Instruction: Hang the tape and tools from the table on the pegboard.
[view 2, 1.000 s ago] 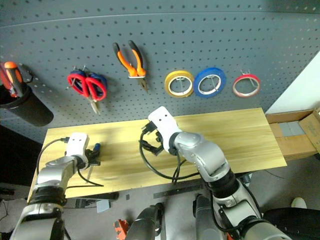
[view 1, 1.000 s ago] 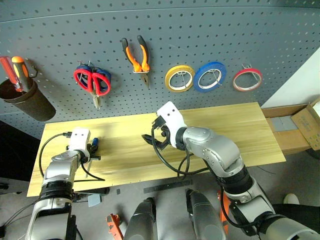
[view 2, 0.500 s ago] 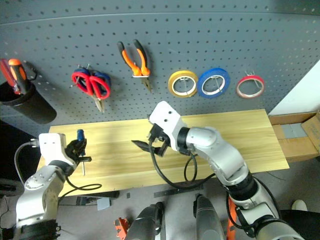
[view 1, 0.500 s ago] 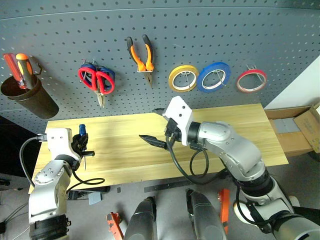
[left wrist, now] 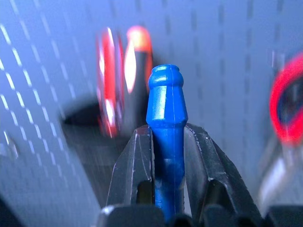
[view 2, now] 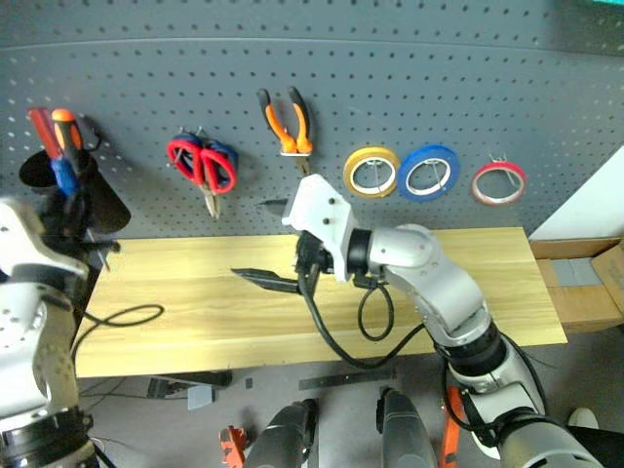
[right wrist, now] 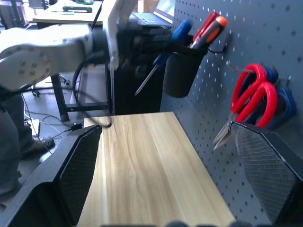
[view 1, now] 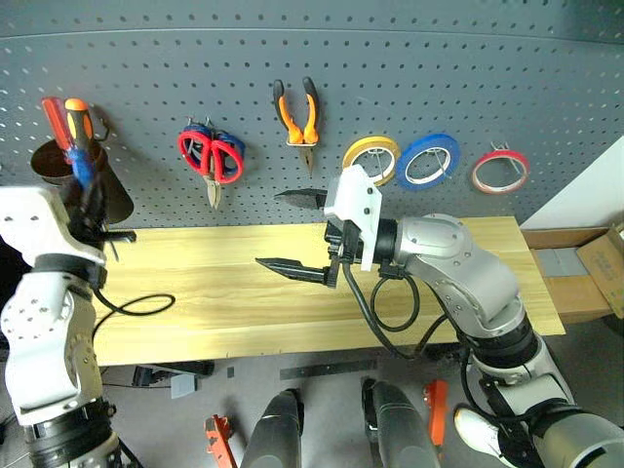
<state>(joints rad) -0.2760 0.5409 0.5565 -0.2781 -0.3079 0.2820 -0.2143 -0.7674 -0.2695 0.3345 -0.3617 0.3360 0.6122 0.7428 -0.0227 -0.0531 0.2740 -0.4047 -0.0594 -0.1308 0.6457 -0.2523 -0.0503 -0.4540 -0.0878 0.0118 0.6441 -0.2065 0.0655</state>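
My left gripper point(left wrist: 168, 135) is shut on the blue-handled screwdriver point(left wrist: 166, 109), held up in front of the pegboard point(view 1: 439, 68) at the far left, beside a dark cup point(view 1: 49, 168). The blue handle point(view 1: 81, 168) points up and the shaft hangs down. Red-handled scissors point(view 1: 210, 156), orange-and-black pliers point(view 1: 297, 109) and the red tape point(view 1: 500, 172) hang on the pegboard. My right gripper point(view 1: 297, 234) hovers over the middle of the table point(view 1: 224, 292), pointing left, open with nothing between its fingers.
The cup holds a red and an orange screwdriver point(view 1: 66, 119). A yellow roll point(view 1: 370, 159) and a blue roll point(view 1: 427, 160) hang between the pliers and the red tape. Blue-handled scissors sit behind the red ones. A black cable point(view 1: 136, 304) of my left arm hangs above the table's left. Cardboard boxes point(view 1: 600, 255) stand right.
My left arm has lifted the blue screwdriver off the table and up to the cup on the pegboard. My right gripper rose a little and turned to point left, still open.
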